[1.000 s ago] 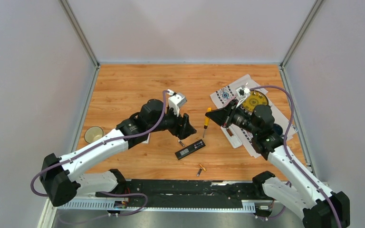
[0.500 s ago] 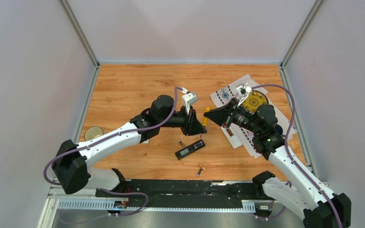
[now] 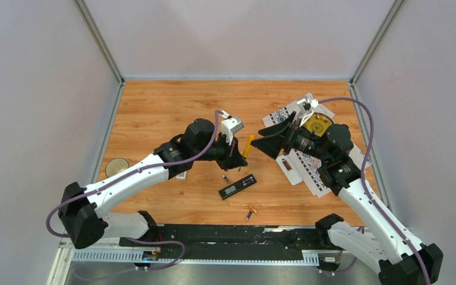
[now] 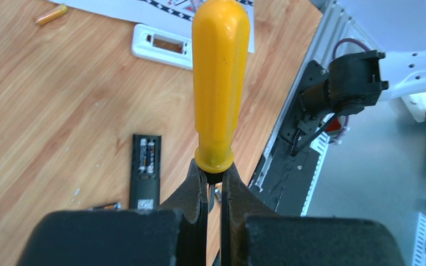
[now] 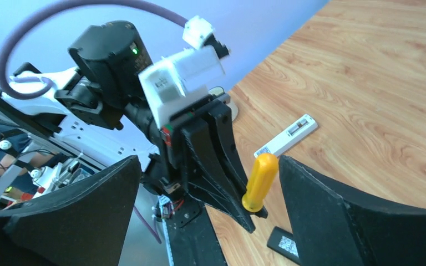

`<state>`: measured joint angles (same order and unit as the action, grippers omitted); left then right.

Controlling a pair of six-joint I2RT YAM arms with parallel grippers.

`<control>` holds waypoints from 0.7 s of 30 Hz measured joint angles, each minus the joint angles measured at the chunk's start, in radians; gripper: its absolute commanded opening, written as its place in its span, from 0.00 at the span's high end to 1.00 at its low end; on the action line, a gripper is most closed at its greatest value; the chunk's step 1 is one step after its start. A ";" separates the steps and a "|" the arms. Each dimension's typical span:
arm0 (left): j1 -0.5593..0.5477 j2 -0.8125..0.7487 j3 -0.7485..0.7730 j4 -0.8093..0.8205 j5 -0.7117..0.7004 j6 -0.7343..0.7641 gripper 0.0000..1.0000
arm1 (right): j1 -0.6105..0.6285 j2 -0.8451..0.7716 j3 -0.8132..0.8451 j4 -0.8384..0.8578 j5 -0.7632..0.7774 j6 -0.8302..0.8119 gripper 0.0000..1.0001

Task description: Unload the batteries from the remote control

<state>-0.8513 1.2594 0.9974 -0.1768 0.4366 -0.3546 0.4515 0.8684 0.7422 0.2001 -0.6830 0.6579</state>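
The tabletop [image 3: 154,113] fills mid-frame. At its centre the left pincer [image 4: 213,178] is clamped on the yellow-handled screwdriver [image 4: 220,83] just under the handle, likely to use it as a pry. Just right of it, the right pincer [image 3: 262,142] gapes wide, holding nothing. Below lies the black remote [image 3: 237,186], its back open with batteries [image 4: 147,158] seated inside. A loose cell [image 3: 226,178] lies left of it and a second cell [image 3: 250,210] lower down.

Left hand [image 4: 213,178] tight on the screwdriver [image 4: 220,83], right hand [image 3: 263,142] agape opposite it, both arms angled inward.
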 measured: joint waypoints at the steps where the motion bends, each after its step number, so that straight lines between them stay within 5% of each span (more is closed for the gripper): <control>1: 0.001 -0.010 0.008 -0.035 -0.014 0.012 1.00 | 0.000 0.002 0.024 -0.013 -0.003 -0.001 0.00; 9: 0.001 -0.163 0.050 -0.203 -0.110 0.109 1.00 | 0.000 0.055 0.227 -0.061 -0.095 -0.007 0.00; 18: 0.001 -0.213 0.062 -0.261 -0.076 0.172 1.00 | 0.022 0.139 0.237 -0.061 -0.164 0.042 0.22; 21: 0.001 -0.212 0.062 -0.268 -0.043 0.181 1.00 | 0.063 0.172 0.237 -0.061 -0.167 0.047 0.37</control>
<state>-0.8505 1.0470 1.0595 -0.4450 0.3939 -0.1734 0.5144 1.0405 0.9791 0.1394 -0.8501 0.7048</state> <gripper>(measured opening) 0.048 0.721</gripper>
